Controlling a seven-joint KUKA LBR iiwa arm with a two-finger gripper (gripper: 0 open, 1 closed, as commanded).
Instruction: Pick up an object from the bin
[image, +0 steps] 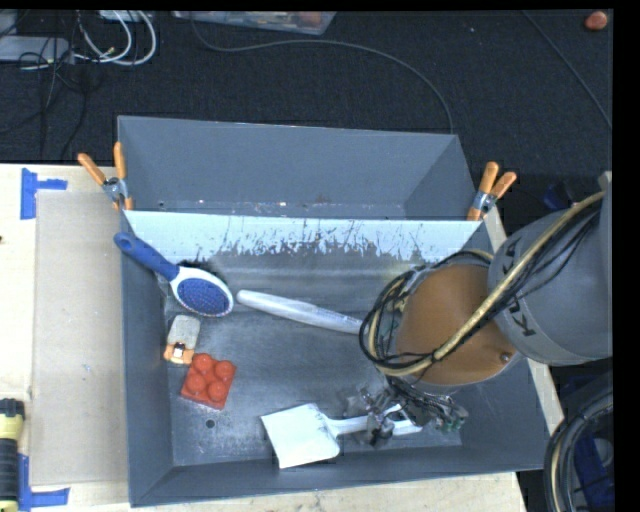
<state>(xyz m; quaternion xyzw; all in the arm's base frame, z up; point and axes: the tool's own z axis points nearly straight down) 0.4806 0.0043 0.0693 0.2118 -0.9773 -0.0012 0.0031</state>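
While parked low in the near right part of the bin (290, 180), seems set right on the thin handle of the white flat scoop (300, 436) lying along the near wall. Talking about the gripper (388, 418) here, tucked under the orange wrist cover (450, 335). Jaw opening: can't tell, nor whether clamped on anything yet. Too dark and cluttered down there, so not calling it a hold.

Best guess at the step in hand: closing on that handle. Tips for doing it well:
- Square the jaws across the handle, not along it.
- Get right down near the bin floor before squeezing, given such a flat, thin handle.
- Bite closer to the blade than to the free tip, otherwise expect the wide white blade to droop or twist out on the lift.
- Lift straight up, staying off the near wall just beside it.

Not much else to worry about: red studded block (208, 381) and small beige piece with an orange bit (181, 336) well apart to the left, blue hairbrush (192, 290) up toward the far left corner. Only neighbour worth watching: long grey stick (300, 311) in the middle, ending near the cable loops (385, 325) on the wrist. Keep those from snagging it on the way up.
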